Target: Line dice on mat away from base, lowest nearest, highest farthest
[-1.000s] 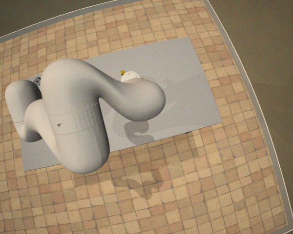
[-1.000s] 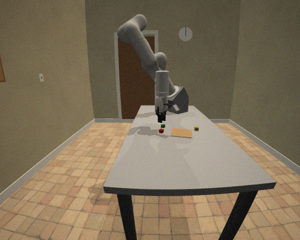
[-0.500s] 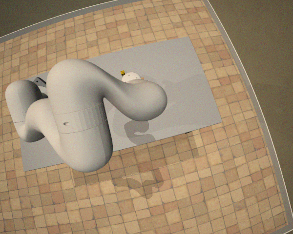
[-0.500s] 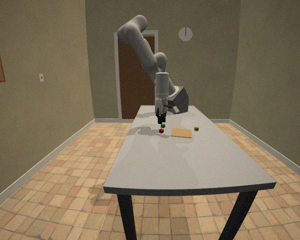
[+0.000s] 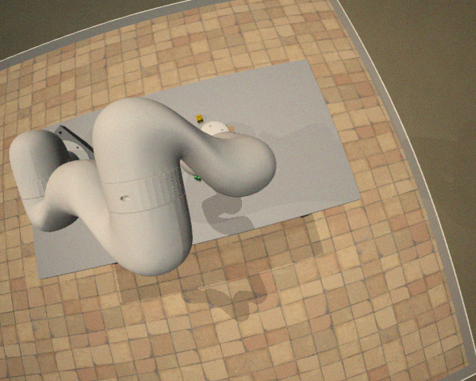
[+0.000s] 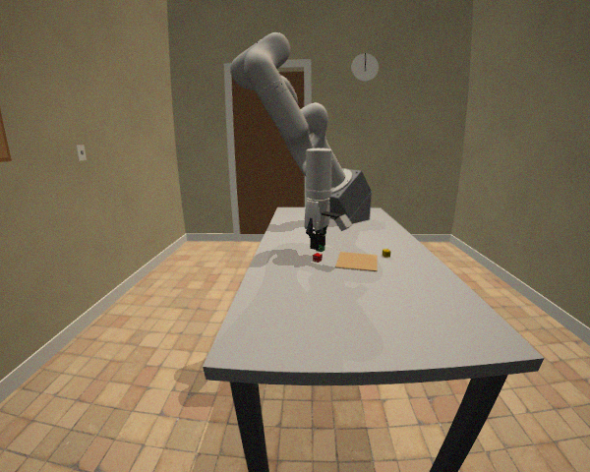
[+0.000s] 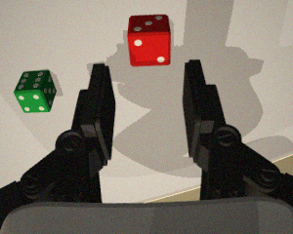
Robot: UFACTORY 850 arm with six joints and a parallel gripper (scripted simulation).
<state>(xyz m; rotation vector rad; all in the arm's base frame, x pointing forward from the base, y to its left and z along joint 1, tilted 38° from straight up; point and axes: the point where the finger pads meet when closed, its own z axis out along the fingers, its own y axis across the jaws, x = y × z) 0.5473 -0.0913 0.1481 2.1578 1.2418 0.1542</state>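
Note:
In the wrist view my gripper (image 7: 147, 82) is open and empty and hangs above the grey table. The red die (image 7: 148, 41) lies just beyond the fingertips, apart from them. The green die (image 7: 35, 92) lies to the left of the left finger. In the exterior view the gripper (image 6: 316, 244) hangs low over the table, with the red die (image 6: 317, 257) in front of it and the green die (image 6: 320, 248) right by it. The tan mat (image 6: 356, 262) lies flat to the right, with no dice on it. The yellow die (image 6: 386, 252) sits on the table beyond the mat's far right corner.
In the top view the arm hides the gripper, the red die and most of the mat. Only the yellow die (image 5: 198, 118), the green die (image 5: 197, 178) and a sliver of the mat (image 5: 231, 128) show. The robot's base stands at the table's far end (image 6: 353, 195).

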